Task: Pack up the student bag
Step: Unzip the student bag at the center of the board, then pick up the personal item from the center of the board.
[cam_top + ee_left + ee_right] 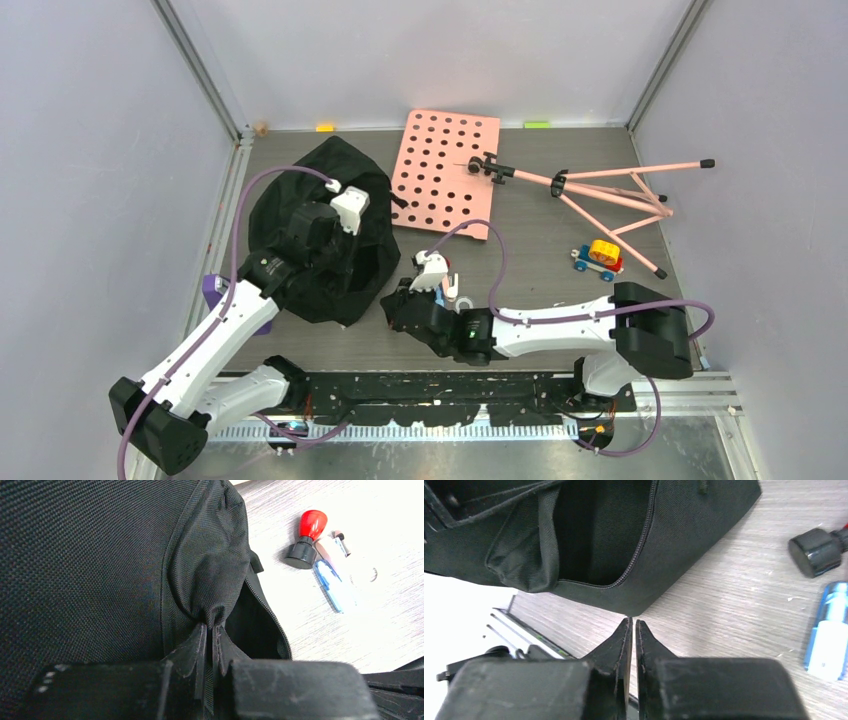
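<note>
The student bag (320, 225) is a black fabric backpack lying at the left of the table, its zipped opening (624, 540) gaping toward the right. My left gripper (335, 245) rests on the bag and is shut on a pinched fold of its black fabric (211, 615) next to the opening. My right gripper (393, 302) is shut and empty; its tips (633, 622) sit just off the bag's lower right edge, above the table. A red-topped stamp (307, 537) and a blue tube (330, 585) lie right of the bag.
A pink pegboard (447, 170) lies at the back, a pink folding stand (600, 190) to its right, and a small toy car (598, 258) near it. A purple object (212, 290) sits at the bag's left. The stamp's black base (816, 550) and the tube (826, 630) lie right of my right gripper.
</note>
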`<state>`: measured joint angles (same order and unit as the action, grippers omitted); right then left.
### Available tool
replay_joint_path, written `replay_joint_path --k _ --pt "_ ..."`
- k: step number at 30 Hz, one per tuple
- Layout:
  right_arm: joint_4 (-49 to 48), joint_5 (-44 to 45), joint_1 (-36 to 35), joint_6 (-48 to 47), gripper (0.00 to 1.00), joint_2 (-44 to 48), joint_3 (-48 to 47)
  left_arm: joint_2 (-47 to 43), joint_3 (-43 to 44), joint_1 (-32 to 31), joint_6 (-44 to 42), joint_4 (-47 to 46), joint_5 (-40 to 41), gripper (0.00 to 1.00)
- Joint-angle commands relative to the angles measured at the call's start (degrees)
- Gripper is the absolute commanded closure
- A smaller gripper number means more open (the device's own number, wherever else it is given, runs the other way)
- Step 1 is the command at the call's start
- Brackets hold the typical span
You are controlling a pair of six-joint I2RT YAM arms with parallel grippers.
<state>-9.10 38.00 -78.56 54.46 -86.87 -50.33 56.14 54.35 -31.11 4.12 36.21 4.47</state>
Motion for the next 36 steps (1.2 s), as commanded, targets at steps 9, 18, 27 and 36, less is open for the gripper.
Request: replay_joint_path --k 9,18,27,36 --pt "6.7 13.9 0.4 -17.1 0.47 6.4 -6.7 -0.6 -0.1 0.1 0.0 -1.3 -0.5 1.00" --pt "20.4 -2.6 20.2 -17.9 0.33 16.3 -1.7 -1.0 -0.1 0.1 -0.2 -1.3 -0.1 1.00" --pt "26.7 -26.8 36.7 -21.6 0.27 11.0 -2.4 -0.9 0.0 0.1 -0.2 -1.3 -0.2 1.00" --pt "18.1 -28.0 37.6 -6.2 0.30 -0.3 -4.7 -1.3 0.0 0.1 -0.2 -1.3 -0.3 1.00"
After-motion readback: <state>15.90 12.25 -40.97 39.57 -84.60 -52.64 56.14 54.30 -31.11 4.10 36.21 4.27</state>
